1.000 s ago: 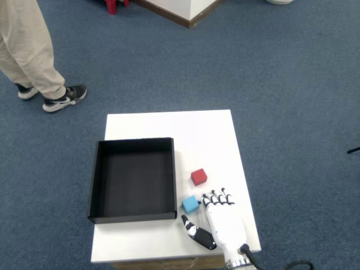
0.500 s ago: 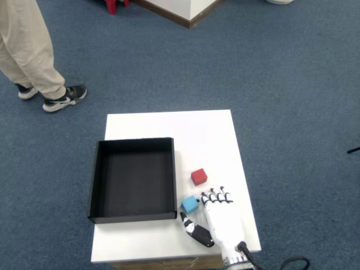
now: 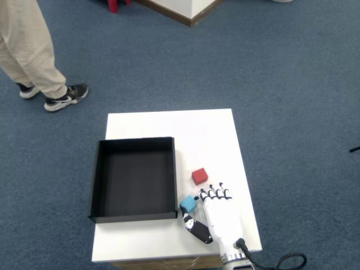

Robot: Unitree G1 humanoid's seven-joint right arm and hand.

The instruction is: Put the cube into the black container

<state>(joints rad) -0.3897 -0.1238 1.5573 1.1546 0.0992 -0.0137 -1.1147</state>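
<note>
Two cubes lie on the white table (image 3: 169,124) in the head view, both to the right of the black container (image 3: 133,179). The red cube (image 3: 199,176) sits apart from the container's right wall, near the middle of the table's right half. The blue cube (image 3: 188,203) lies just beside the container's lower right corner, and it is outside the container. The right hand (image 3: 216,216) rests low over the table's near right corner, white-backed with dark fingertips (image 3: 214,194). Its fingers reach toward the blue cube, and its thumb lies spread below that cube. Whether any finger touches the cube cannot be told. The hand grasps nothing.
</note>
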